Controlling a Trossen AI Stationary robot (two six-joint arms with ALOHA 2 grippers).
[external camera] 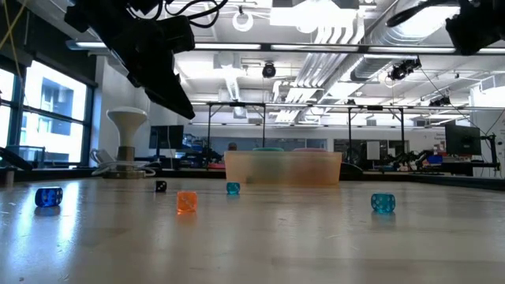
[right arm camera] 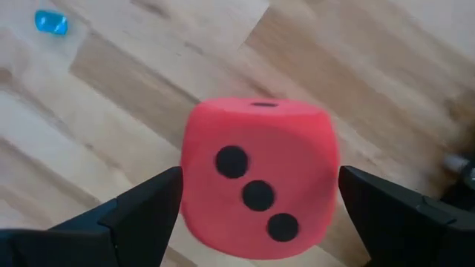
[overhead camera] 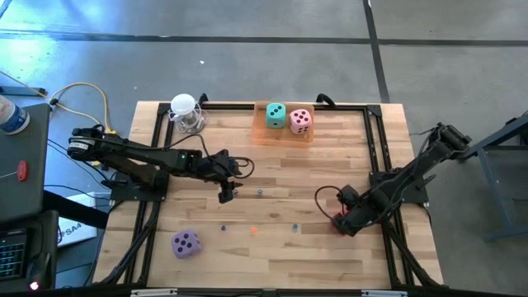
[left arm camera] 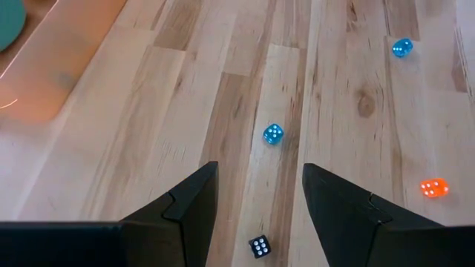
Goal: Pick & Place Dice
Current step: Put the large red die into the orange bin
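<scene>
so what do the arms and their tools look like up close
Both arms are dark, nearly black, built from jointed segments with thin black cables looping along them. The left arm has a metallic ring at its base end; the right arm is plain dark. The left tool and right tool each have two matte black fingers with angular, wedge-shaped tips. No markings show.

Wooden table [overhead camera: 272, 256] — translucent orange tray [overhead camera: 262, 132] at far edge, tiny dice [left arm camera: 273, 134] scattered, white stand [overhead camera: 185, 110].
</scene>
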